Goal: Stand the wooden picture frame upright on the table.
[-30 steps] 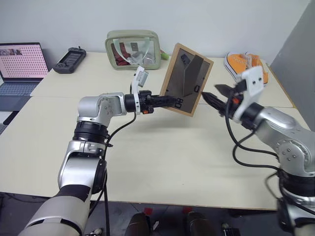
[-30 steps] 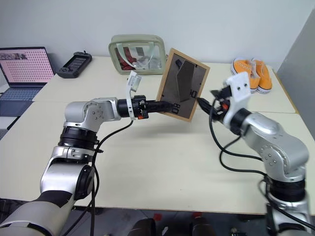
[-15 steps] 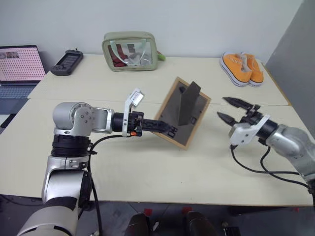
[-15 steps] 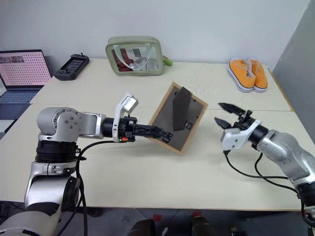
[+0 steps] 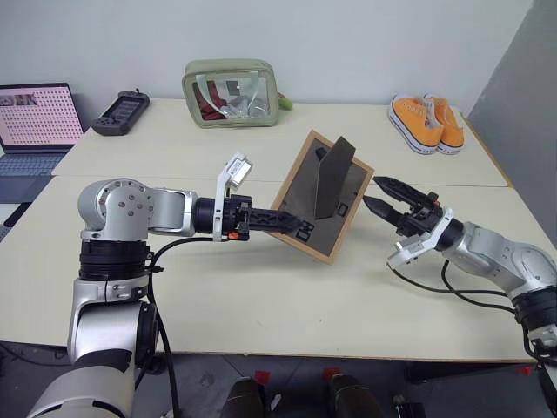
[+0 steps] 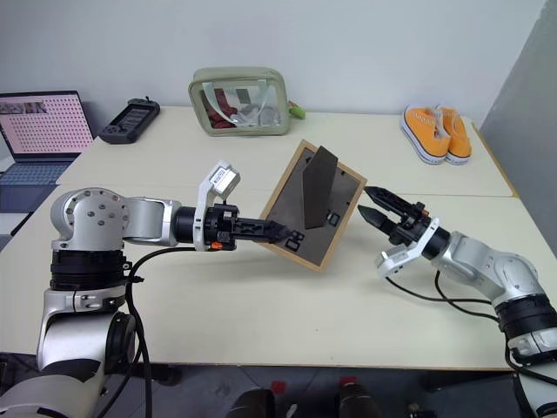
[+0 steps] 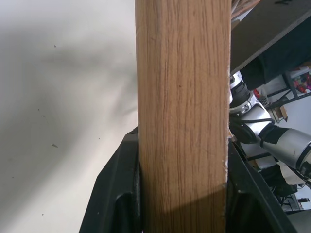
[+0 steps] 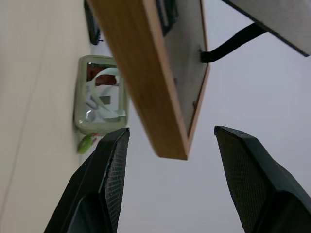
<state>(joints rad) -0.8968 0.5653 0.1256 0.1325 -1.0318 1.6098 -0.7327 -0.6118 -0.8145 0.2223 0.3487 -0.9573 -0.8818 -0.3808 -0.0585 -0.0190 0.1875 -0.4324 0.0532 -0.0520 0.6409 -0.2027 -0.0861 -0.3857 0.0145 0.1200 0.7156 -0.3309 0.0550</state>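
Note:
The wooden picture frame (image 5: 306, 193) hangs tilted over the middle of the table (image 5: 261, 296), its dark grey back towards me and its stand (image 5: 329, 178) folded out. Its lower corner is close to the tabletop; I cannot tell whether it touches. My left gripper (image 5: 303, 229) is shut on the frame's lower left edge, and in the left wrist view the light wood (image 7: 182, 97) sits clamped between the two black fingers (image 7: 116, 194). My right gripper (image 5: 372, 192) is open just right of the frame, pointing at its right edge. In the right wrist view a frame corner (image 8: 170, 141) lies between its spread fingers.
At the back of the table stand a green see-through pouch (image 5: 233, 90), a pair of orange shoes (image 5: 426, 122) at the right, a black handheld controller (image 5: 120, 111) and an open laptop (image 5: 35, 117) at the left. A grey panel (image 5: 522, 96) rises along the right side.
The left gripper has brought the frame down and nearer, leaning it further back. The right gripper dropped, rolled over, then closed in on the frame's right edge, still open.

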